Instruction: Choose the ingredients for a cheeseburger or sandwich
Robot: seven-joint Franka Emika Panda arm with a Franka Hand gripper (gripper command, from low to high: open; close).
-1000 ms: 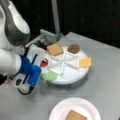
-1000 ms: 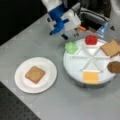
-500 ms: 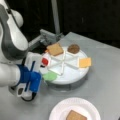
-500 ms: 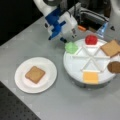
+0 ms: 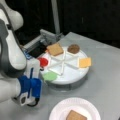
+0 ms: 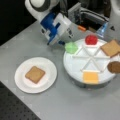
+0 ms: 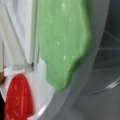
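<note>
Gripper (image 6: 63, 41) is being held right by the green disc (image 6: 71, 47) at the rim of the white segmented tray (image 6: 75, 72) in both front views, and it's spread wide. One toast square (image 6: 35, 74) is being kept alone on the white plate (image 6: 48, 75) on the counter (image 6: 82, 105). Red disc (image 6: 91, 39), another toast square (image 6: 110, 48), yellow cheese square (image 6: 90, 77) and brown patty (image 6: 114, 67) are being kept in separate tray sections.

A grey bench (image 5: 105, 75) fills both front views, its surface matte and evenly lit. Behind it, toward 12 o'clock, the room is black. At 7 o'clock in a front view lies a dark perforated board (image 6: 12, 107).
</note>
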